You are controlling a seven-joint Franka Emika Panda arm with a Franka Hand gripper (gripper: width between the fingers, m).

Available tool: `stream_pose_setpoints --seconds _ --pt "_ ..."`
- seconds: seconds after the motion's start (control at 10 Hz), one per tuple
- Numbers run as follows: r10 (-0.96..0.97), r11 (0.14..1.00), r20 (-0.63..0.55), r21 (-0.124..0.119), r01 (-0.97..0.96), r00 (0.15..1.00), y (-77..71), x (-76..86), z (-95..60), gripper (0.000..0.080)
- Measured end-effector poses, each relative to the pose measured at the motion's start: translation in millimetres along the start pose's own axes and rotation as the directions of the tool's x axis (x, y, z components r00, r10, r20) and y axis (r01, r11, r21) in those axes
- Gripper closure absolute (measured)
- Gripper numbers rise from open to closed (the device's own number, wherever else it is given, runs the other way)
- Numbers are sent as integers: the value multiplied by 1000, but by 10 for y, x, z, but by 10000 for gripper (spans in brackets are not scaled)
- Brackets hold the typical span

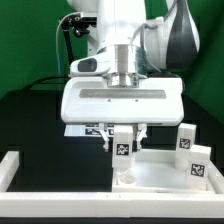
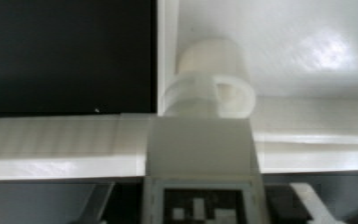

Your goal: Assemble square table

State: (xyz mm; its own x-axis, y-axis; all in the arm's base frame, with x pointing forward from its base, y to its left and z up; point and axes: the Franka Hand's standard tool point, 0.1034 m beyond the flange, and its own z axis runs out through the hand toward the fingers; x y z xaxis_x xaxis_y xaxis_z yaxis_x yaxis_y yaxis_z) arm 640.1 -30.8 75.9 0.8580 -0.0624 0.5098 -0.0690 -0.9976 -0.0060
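Exterior view: the claw (image 1: 124,137) is closed on a tagged leg (image 1: 123,150), held upright with its long axis vertical, directly above the square tabletop (image 1: 160,172) lying near the bench's front edge.

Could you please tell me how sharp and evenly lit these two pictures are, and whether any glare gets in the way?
Exterior view: fairly sharp and evenly lit, the gripper holding a leg over the tabletop, tags readable. Wrist view: soft and blurred up close, the leg out of focus, with a mottled glare patch on the tabletop beside dark table.
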Motion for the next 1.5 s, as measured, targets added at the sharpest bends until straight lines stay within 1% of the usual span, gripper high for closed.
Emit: stream_pose_setpoints --seconds 0.2,0.4,0.5,0.6,0.7,0.9,1.1,1.4,1.5 --pt "9 1000 -3 7 -9 1000 -75 38 32 515" --pt "9 1000 -10 8 -9 1000 -94 68 55 515" --pt "7 1000 -8 9 -7 1000 -122 48 83 515" --pt "5 1000 6 10 -5 1000 -145 -32 152 515" --pt "10 1000 6 11 -10 1000 -177 -49 197 515" --pt "5 1000 -6 11 -5 1000 -236 -25 207 515" --pt "0 1000 -26 3 0 1000 -236 0 202 515" --pt "1 1000 -26 3 -1 1000 -232 0 202 514" --pt "1 1000 -26 3 -1 1000 -232 0 202 346"
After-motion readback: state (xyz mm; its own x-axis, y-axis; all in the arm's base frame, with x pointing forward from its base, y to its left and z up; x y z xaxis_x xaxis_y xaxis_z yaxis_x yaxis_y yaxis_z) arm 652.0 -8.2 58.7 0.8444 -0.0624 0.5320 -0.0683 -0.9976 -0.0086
